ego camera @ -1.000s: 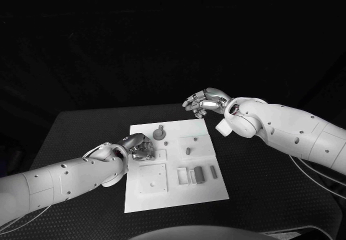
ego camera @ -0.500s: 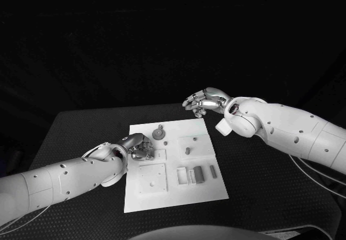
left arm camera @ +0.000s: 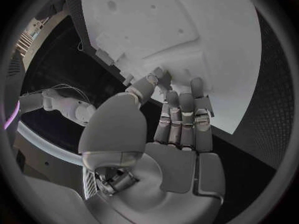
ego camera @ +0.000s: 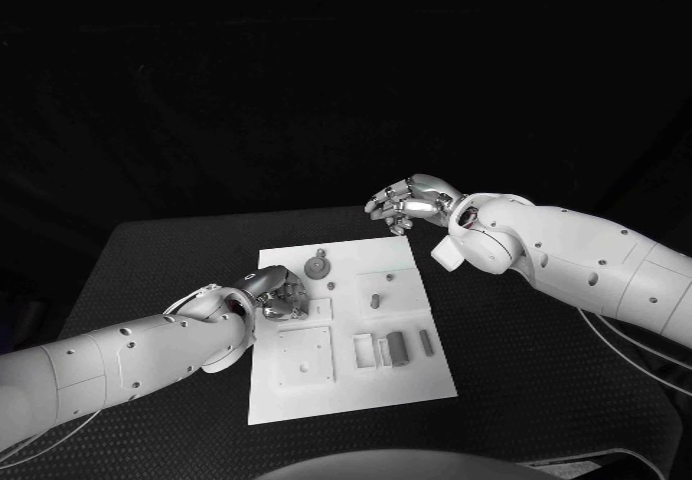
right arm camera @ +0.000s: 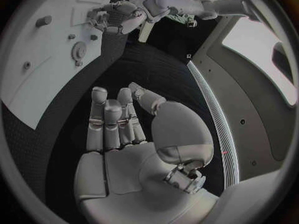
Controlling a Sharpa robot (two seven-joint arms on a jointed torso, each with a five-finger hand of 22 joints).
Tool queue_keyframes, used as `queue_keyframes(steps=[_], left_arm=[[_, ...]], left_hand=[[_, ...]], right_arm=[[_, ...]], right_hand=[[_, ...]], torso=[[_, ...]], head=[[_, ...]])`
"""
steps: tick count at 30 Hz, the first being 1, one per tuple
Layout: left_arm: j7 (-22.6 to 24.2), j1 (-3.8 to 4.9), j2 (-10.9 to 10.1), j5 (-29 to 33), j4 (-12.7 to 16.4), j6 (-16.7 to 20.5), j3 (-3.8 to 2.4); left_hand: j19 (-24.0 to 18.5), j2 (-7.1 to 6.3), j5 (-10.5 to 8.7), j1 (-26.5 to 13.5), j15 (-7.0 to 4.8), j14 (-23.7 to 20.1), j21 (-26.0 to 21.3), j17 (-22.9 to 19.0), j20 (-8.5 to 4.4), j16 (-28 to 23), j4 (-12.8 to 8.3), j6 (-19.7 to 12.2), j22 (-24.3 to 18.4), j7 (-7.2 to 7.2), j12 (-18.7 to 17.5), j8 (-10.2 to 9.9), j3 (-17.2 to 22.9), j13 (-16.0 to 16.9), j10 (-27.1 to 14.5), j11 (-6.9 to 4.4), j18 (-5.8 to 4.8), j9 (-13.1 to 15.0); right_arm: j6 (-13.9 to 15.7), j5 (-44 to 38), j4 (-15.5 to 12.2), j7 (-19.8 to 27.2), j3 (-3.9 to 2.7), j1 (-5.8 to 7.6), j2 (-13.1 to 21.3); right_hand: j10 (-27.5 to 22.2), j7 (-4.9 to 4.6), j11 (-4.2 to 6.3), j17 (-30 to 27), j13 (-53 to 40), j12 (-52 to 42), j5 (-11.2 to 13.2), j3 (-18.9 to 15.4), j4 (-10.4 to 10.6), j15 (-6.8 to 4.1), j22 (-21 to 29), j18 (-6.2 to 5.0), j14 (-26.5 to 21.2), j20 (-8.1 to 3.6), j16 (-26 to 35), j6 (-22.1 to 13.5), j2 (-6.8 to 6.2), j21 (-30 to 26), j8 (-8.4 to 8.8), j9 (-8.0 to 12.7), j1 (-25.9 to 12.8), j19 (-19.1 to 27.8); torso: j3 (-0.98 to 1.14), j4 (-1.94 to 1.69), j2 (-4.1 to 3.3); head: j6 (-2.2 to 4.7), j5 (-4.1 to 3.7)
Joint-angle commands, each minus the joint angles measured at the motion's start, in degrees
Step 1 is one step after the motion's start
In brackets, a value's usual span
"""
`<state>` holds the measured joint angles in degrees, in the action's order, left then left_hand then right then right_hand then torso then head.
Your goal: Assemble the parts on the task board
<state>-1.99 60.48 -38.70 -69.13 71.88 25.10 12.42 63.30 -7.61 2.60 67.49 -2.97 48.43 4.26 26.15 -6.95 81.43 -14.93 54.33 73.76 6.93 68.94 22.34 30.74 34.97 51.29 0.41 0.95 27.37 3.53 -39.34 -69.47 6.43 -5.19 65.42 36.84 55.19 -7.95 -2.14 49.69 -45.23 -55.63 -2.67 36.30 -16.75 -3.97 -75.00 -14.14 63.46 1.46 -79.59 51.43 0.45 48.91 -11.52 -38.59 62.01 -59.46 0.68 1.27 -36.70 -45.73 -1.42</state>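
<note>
The white task board [ego camera: 343,385] lies in the middle of the black table. On it I see a round toothed part [ego camera: 317,267], a small peg [ego camera: 375,299] and two dark bars [ego camera: 397,347] beside a pocket. My left hand [ego camera: 277,295] rests on the board's left edge. In the left wrist view its fingers [left arm camera: 181,119] are curled towards the thumb, their tips on the board [left arm camera: 187,30], and nothing shows in the palm. My right hand [ego camera: 411,203] hovers past the board's far right corner. In the right wrist view this hand [right arm camera: 124,134] is bare, with the toothed part [right arm camera: 79,51] far off.
A square white plate [ego camera: 306,356] sits at the board's near left. Black table [ego camera: 534,340] stretches to the right of the board and beyond its far edge. My left hand [right arm camera: 115,16] also appears over the board [right arm camera: 37,74] in the right wrist view.
</note>
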Motion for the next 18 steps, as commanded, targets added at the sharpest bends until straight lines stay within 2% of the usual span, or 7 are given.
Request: queue_keyframes(steps=[1,6,13,18], left_arm=[[-1.7,-0.7,-0.1,0.1,-0.2,-3.1,0.51],[-1.6,-0.7,0.0,0.3,-0.2,-3.4,0.51],[-2.2,-0.7,0.1,-0.4,-0.2,-3.8,0.51],[-2.0,-0.7,0.2,-0.4,-0.2,-3.6,0.51]], left_hand=[[0.4,-0.03,0.18,0.5,-0.13,-0.4,-0.2,0.1,0.08,0.4,-0.3,-0.3,-0.1,0.21,0.2,-0.3,-0.1,0.1,0.0,0.58,-0.95,0.0],[0.4,-0.29,0.18,-0.2,-0.11,-0.4,-0.2,0.1,0.15,0.4,-0.1,-0.5,0.0,0.32,0.2,-0.5,-0.4,0.1,0.0,0.68,-0.95,-0.1],[0.3,-2.05,0.22,-2.8,-0.05,-0.6,-0.3,0.0,0.16,0.4,0.2,-0.7,0.2,0.44,0.2,-0.8,-2.2,0.2,-0.2,0.81,-0.95,-0.3],[0.3,-2.56,0.22,-3.7,-0.07,-0.6,-0.3,0.0,0.08,0.4,0.3,-0.8,0.3,0.49,0.3,-1.0,-3.0,0.2,-0.2,0.84,-0.95,-0.4]], right_arm=[[-0.4,-0.3,-0.1,0.6,-0.03,-0.02,0.0],[-0.3,-0.3,-0.1,0.6,-0.03,-0.02,0.0],[-0.3,-0.3,-0.1,0.6,-0.03,-0.02,0.0],[-0.3,-0.3,-0.1,0.6,-0.03,-0.02,0.0]], right_hand=[[0.2,-0.46,0.12,-0.1,0.1,-0.3,-0.2,-0.3,-0.1,-0.21,-0.7,-0.86,0.4,-0.17,0.4,0.1,-0.3,0.0,0.17,0.1,0.3,-0.4],[0.2,-0.46,0.12,-0.1,0.1,-0.3,-0.2,-0.3,-0.1,-0.21,-0.7,-0.86,0.4,-0.16,0.4,0.1,-0.3,0.0,0.18,0.1,0.3,-0.4],[0.2,-0.46,0.12,-0.1,0.1,-0.3,-0.2,-0.3,-0.1,-0.2,-0.7,-0.86,0.4,-0.16,0.4,0.1,-0.31,0.0,0.19,0.1,0.3,-0.4],[0.2,-0.46,0.12,-0.1,0.1,-0.3,-0.2,-0.3,-0.1,-0.2,-0.7,-0.86,0.4,-0.16,0.4,0.1,-0.32,0.0,0.19,0.1,0.3,-0.4]], torso=[[0.01,0.01,0.0],[0.02,0.01,0.0],[0.03,0.01,-0.01],[0.03,0.02,0.0]], head=[[0.03,-0.02],[0.0,-0.02],[-0.05,-0.03],[-0.05,-0.01]])
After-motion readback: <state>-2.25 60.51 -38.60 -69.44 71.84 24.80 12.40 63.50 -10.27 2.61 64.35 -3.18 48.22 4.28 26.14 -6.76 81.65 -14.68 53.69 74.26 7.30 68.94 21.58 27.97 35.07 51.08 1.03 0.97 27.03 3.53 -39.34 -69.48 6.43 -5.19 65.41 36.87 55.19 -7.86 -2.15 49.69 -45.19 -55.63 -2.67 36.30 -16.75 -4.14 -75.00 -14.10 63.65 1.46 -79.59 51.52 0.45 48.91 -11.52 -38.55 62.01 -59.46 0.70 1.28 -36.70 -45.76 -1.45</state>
